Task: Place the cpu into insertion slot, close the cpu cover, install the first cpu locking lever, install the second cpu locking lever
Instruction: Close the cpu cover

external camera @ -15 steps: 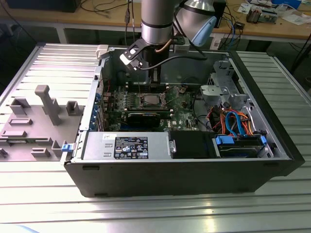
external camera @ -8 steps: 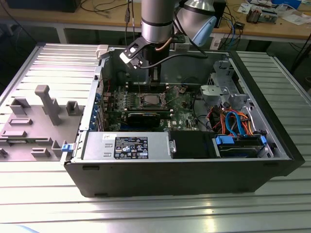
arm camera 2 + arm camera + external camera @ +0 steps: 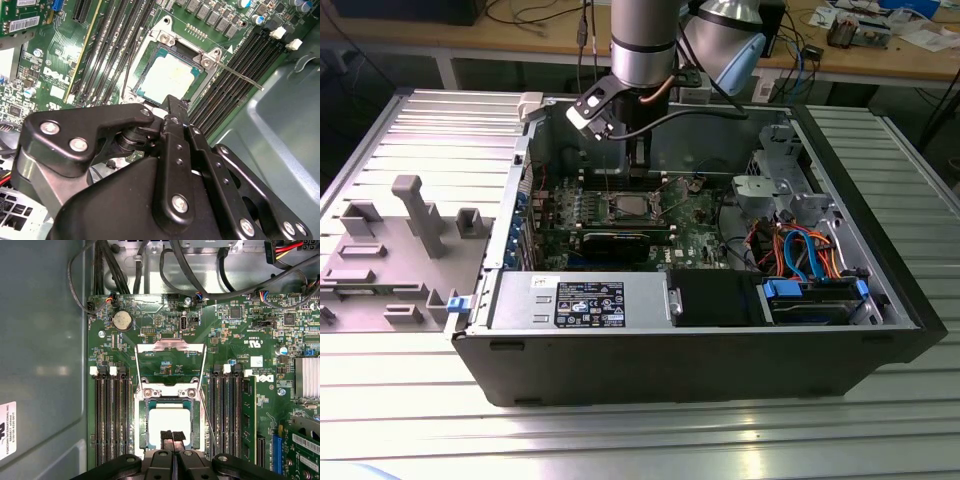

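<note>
cpu [image 3: 169, 421]: I see it lying flat inside the insertion slot [image 3: 141, 420], its pale metal face up; in the second wrist view it [image 3: 167, 77] sits square within the slot's silvery border.
cpu cover [image 3: 170, 346]: swung open, lying back over the circuit board [image 3: 235, 340] on the coin battery [image 3: 121, 320] side, with green board showing through its window.
Locking lever [image 3: 207, 422]: a thin rod slanting away from the slot's side; in the second wrist view it [image 3: 240, 76] reaches out across the memory slots [image 3: 227, 87].
Gripper [image 3: 172, 436]: fingers pressed together with nothing that I can see between them, tips over the near edge of the cpu; I cannot tell whether they touch it.
Computer case [image 3: 670, 355]: open on the ribbed metal table [image 3: 620, 440], the arm reaching down into it. Inside are the board, a long black expansion card [image 3: 620, 240], a grey power supply box [image 3: 580, 300], a black drive box [image 3: 715, 298], a blue caddy [image 3: 810, 295] and orange and blue cables [image 3: 800, 250].
</note>
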